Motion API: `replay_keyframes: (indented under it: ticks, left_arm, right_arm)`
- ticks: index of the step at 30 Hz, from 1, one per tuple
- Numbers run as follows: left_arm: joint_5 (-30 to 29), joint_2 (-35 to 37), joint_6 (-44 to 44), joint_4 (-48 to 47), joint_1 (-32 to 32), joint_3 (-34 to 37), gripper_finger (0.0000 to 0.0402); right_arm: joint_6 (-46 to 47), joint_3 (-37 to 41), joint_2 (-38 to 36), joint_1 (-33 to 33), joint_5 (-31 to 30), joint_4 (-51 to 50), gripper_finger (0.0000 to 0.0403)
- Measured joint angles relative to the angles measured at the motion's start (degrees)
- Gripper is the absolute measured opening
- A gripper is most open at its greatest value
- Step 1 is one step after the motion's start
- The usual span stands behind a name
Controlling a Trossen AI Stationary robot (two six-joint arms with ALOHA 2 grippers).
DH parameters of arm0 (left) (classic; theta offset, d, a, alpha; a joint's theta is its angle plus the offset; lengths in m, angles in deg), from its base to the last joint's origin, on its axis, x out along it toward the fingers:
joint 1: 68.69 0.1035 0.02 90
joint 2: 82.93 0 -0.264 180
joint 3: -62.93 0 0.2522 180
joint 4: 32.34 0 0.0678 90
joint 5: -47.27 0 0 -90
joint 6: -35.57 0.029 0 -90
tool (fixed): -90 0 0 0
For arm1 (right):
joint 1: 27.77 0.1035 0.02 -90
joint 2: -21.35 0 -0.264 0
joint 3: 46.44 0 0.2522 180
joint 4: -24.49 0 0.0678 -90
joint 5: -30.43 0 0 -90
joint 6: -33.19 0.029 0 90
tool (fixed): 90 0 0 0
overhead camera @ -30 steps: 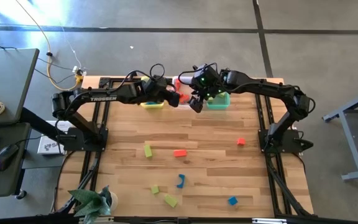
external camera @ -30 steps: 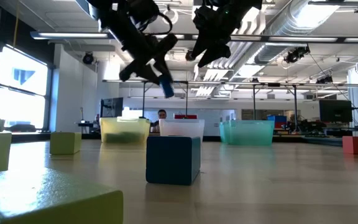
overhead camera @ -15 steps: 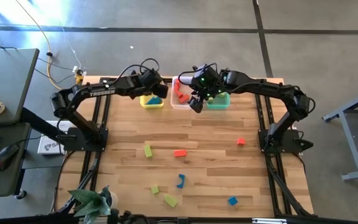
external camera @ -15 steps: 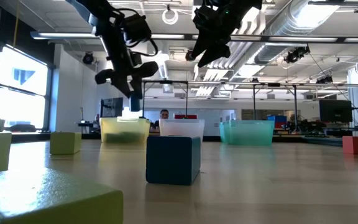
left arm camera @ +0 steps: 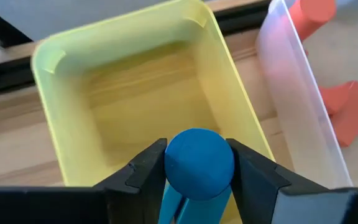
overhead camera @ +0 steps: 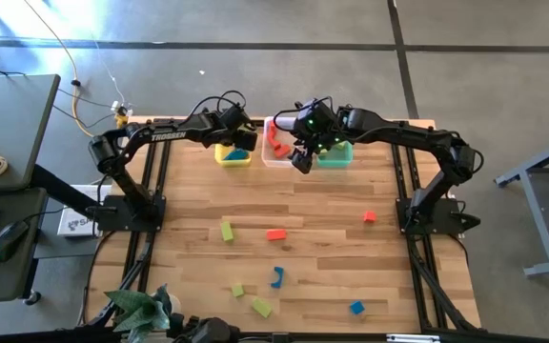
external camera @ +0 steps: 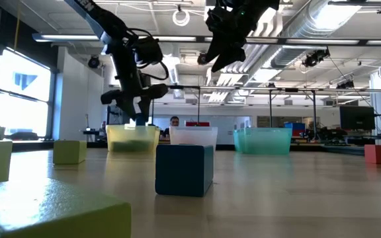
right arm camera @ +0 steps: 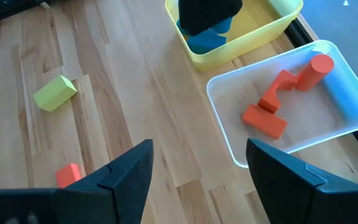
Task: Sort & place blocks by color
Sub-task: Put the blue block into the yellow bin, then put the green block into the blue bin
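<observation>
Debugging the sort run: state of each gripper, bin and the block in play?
left gripper: over the yellow bin, blue block between its fingers
blue block: between those fingers, above the yellow bin
right gripper: open, empty, up over the table near the bins
yellow bin: upright, blue inside
clear bin: upright, holds red-orange blocks
teal bin: upright, green inside, partly hidden by the arm

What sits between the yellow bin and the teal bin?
The clear bin, holding red-orange blocks, sits between the yellow bin and teal bin, in the high view.
</observation>
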Motion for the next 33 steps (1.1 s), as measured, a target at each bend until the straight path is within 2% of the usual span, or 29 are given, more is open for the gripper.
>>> replay_keyframes:
  ticks: [7,13,24,33]
  left_arm:
    - [1.6,0.0,0.0,0.2,0.4,0.0,0.0189]
    - [5.4,0.4,-0.2,-1.0,2.3,-1.4,0.0216]
    - [16.8,0.4,2.7,-3.8,4.7,-10.7,0.0214]
    - [18.7,0.4,2.1,-5.7,-2.6,-12.2,0.0214]
  right_arm:
    - [0.0,0.0,0.0,0.0,0.0,-1.0,0.0245]
    - [-0.7,0.0,0.0,0.0,0.0,-2.0,0.0245]
    - [-2.6,0.0,0.0,0.0,0.3,-5.3,0.0245]
    - [-2.9,0.0,0.0,0.0,3.0,-7.8,0.0245]
